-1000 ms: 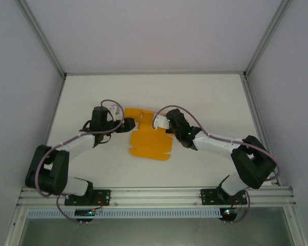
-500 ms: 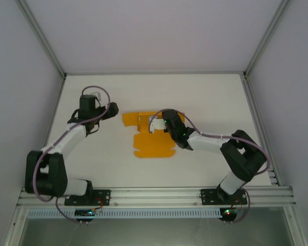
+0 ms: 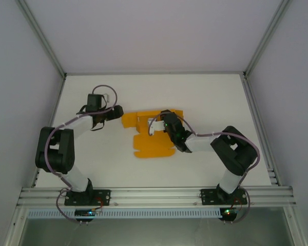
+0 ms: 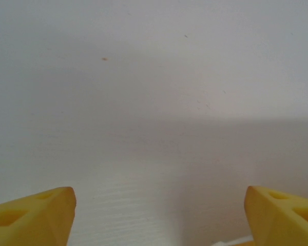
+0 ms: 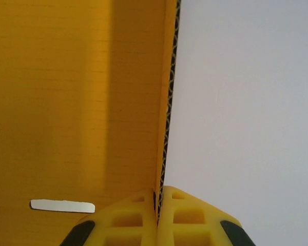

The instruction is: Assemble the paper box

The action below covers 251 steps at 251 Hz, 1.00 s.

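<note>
The paper box is a partly folded orange-yellow die-cut sheet lying mid-table, with flaps spread along its far edge. My right gripper sits over the sheet's upper middle. In the right wrist view it is shut on the thin corrugated edge of an upright panel of the paper box, which has a small white slot. My left gripper hovers just left of the sheet's far-left flap. In the left wrist view it is open, with bare white table between its yellow fingertips.
The white table is bounded by grey walls and aluminium frame posts at the back corners. Both arm bases are bolted to the rail at the near edge. Cables loop over each wrist.
The left arm has swung left and its gripper come slightly back right, close to the sheet's left flap. The right gripper has stayed clamped while the sheet shifted slightly and a far-right flap shows.
</note>
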### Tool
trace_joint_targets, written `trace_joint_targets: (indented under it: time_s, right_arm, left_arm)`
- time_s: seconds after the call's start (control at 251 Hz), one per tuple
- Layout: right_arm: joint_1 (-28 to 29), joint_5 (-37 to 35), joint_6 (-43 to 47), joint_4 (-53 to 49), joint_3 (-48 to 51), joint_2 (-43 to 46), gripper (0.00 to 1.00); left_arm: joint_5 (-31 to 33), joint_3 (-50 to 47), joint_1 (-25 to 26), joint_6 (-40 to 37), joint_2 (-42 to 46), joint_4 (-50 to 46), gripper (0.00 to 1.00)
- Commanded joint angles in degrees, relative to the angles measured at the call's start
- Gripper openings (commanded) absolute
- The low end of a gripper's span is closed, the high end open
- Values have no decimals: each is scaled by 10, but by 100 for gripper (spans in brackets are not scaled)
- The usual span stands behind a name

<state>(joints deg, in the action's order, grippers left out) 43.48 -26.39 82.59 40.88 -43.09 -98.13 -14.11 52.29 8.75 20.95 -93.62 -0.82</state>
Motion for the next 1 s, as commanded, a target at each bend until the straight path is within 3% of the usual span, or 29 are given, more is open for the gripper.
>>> trace_joint_targets:
  time_s: [0.0, 0.216, 0.415, 0.607, 0.766, 0.998]
  right_arm:
    - [0, -11, 6, 22, 6, 18, 0]
    - [1, -24, -8, 12, -1, 22, 0]
    - [7, -37, -24, 12, 0, 27, 0]
    - [8, -43, -35, 18, 9, 29, 0]
    - [11, -52, -33, 34, 11, 18, 0]
    - [30, -56, -24, 37, 30, 11, 0]
  left_arm:
    - [-87, -28, 6, -21, 20, 24, 79]
    - [-178, -84, 44, -31, 63, 89, 64]
    - [-187, -94, 78, -39, 74, 105, 54]
    - [-143, -118, 108, -64, 69, 141, 51]
    - [-69, -148, 141, -86, 67, 209, 50]
    - [-9, -163, 172, -113, 41, 310, 48]
